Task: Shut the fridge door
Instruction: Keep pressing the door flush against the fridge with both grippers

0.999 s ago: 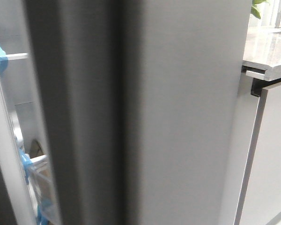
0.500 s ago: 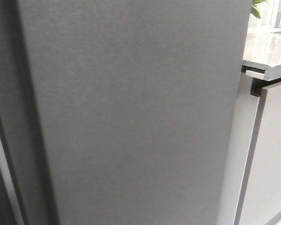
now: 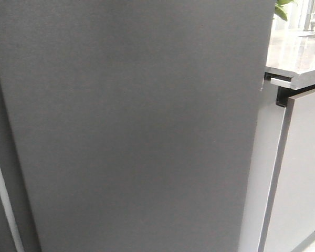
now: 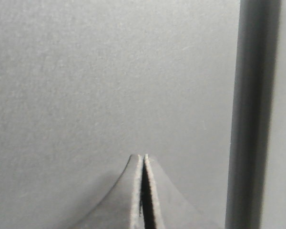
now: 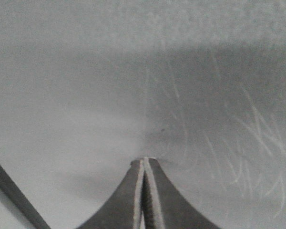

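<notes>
You see the fridge door point(image 3: 131, 126) filling the front view, its dark panel nearly flush beside the side panel point(image 3: 260, 173), so closing looks almost done. Left gripper point(image 4: 143, 157) and right gripper point(image 5: 144, 161) are both clenched, empty, tips against grey surfaces.

No legible text, label, brand, number or sign appears in any of the three views. The fridge door point(image 3: 131, 126) presents a plain dark grey matte face with no badge or marking. The countertop point(image 3: 296, 58) and the pale cabinet front point(image 3: 304, 173) beside it carry no lettering. Both wrist views show only bare grey surface, faintly scratched in the right wrist view, with nothing readable.
</notes>
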